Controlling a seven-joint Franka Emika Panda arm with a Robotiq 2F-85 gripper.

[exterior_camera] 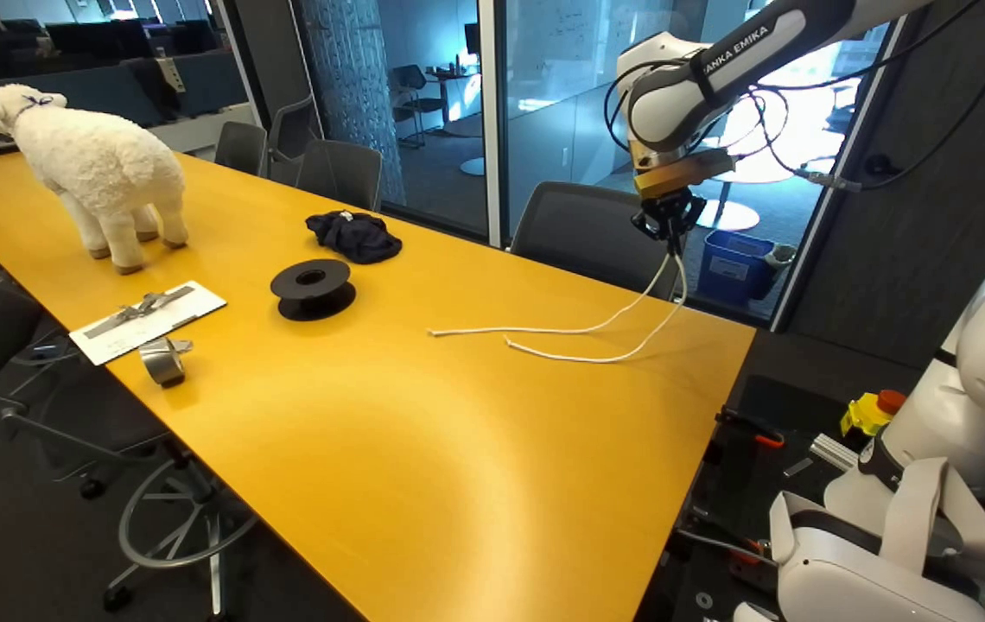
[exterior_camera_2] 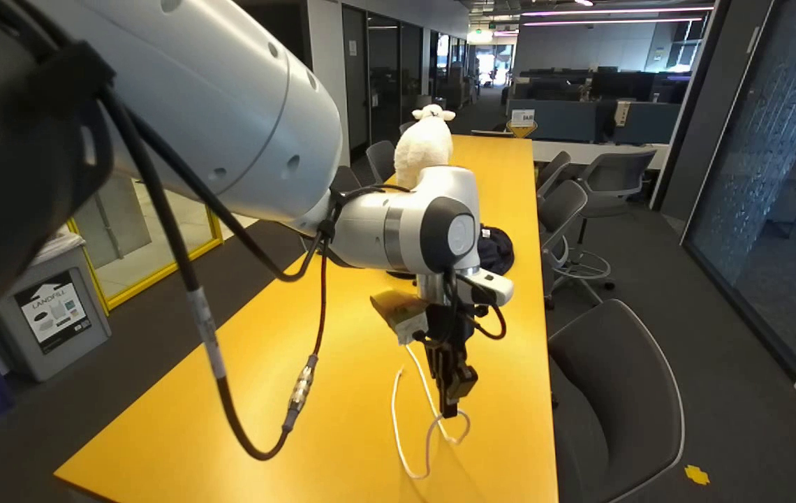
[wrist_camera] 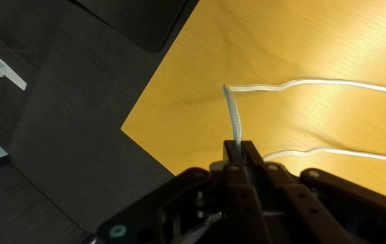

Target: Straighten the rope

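The thin white rope (exterior_camera: 613,359) hangs from my gripper (exterior_camera: 674,245) at a bend, with two strands running down onto the yellow table (exterior_camera: 423,484). Both loose ends lie on the table, pointing toward the black spool's side, roughly side by side. In an exterior view, the rope (exterior_camera_2: 394,412) curves below the gripper (exterior_camera_2: 449,412), which is above the table near its side edge. In the wrist view, the gripper (wrist_camera: 239,144) is shut on the rope (wrist_camera: 342,81), and both strands run to the right. The pinched part is hidden between the fingers.
A black spool (exterior_camera: 313,302), a dark cloth (exterior_camera: 359,238), a clipboard (exterior_camera: 151,324), a tape roll (exterior_camera: 163,363) and a white toy sheep (exterior_camera: 104,164) stand farther along the table. A chair (exterior_camera_2: 621,398) stands at the table edge beside the gripper.
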